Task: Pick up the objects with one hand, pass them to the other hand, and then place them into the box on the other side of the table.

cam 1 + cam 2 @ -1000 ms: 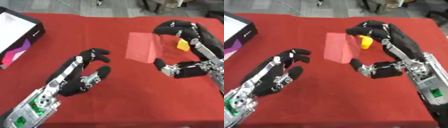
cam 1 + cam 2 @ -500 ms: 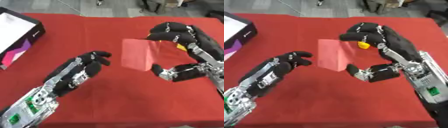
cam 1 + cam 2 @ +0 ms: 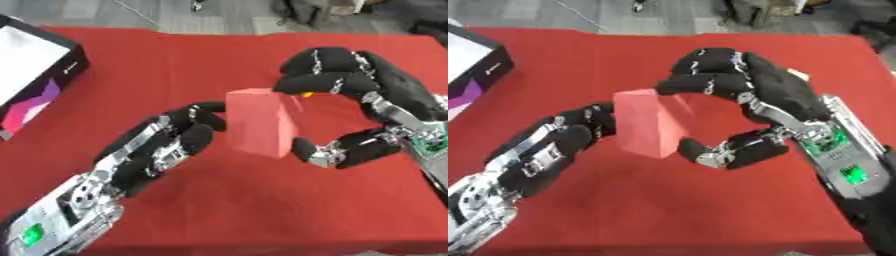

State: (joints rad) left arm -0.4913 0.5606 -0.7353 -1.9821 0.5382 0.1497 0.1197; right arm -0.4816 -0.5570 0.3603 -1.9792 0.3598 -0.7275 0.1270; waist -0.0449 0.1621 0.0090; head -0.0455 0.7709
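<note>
the red block [image 3: 260,121] stood roughly upright above the red table [image 3: 219,210], its long axis running top to bottom and leaning a little, the top tipped toward the robot's left and the lower end angled toward the right. it was a plain box shape with flat faces, and no label or writing showed on it.

the right hand [image 3: 750,97] had hold of it — fingers curled over the top edge from the far side, the thumb [image 3: 728,150] hooked in against the lower corner, so the block sat pinched between them. a small yellow thing [image 3: 305,93] peeked out under those fingers; what it was could not be made out.

the left hand [image 3: 171,145] came up from the lower left with its fingers bent only slightly, their tips at the block's left face, touching or just beside it — which of the two could not be told. it did not wrap around the block.

the box [image 3: 39,80] lay at the far left edge of the table, well apart from both hands, black-walled with a white inside and a pink and purple patch on its side. no lettering on it could be read.
</note>
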